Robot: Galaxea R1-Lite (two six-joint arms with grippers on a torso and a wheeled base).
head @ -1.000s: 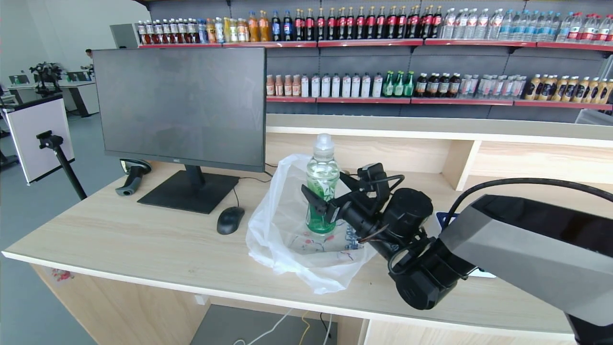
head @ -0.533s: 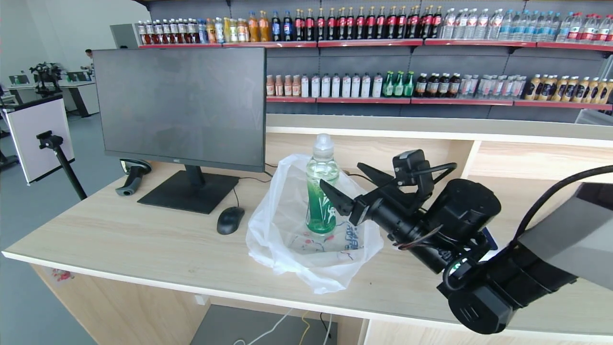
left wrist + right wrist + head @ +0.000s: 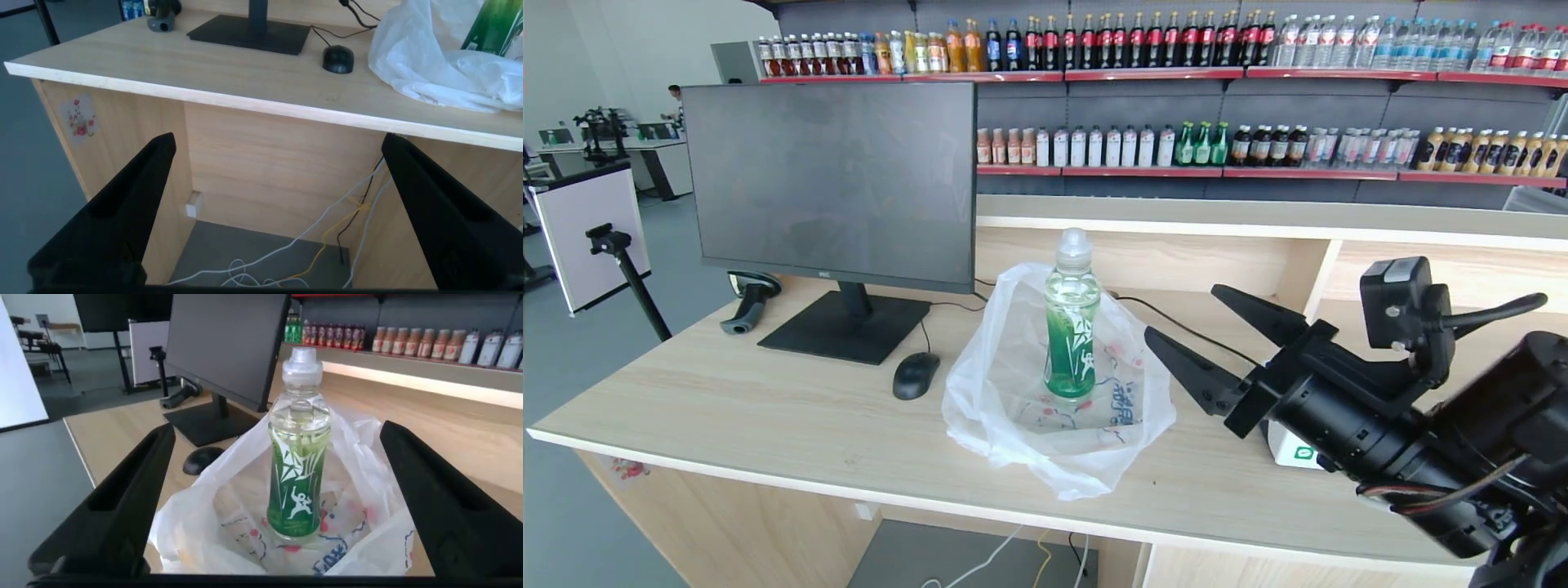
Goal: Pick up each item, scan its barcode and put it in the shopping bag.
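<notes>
A clear bottle with a green label (image 3: 1072, 322) stands upright inside the white plastic shopping bag (image 3: 1013, 408) in the middle of the counter. My right gripper (image 3: 1181, 310) hangs open to the right of the bottle, apart from it, fingers pointing toward it and nothing between them. The right wrist view looks straight at the bottle (image 3: 299, 465) in the bag (image 3: 372, 498), framed by the two spread fingers. My left gripper (image 3: 278, 143) is open and holds nothing, low in front of the counter's front edge (image 3: 245, 94).
A monitor (image 3: 829, 180) stands at the back left, with a mouse (image 3: 916, 374) and a handheld scanner (image 3: 747, 304) near it. A white box (image 3: 1289, 447) lies partly hidden behind my right arm. A raised wooden ledge (image 3: 1258, 216) borders the counter's back.
My right gripper has drawn back to the right, away from the bottle it was around. The bottle stays standing in the bag.
</notes>
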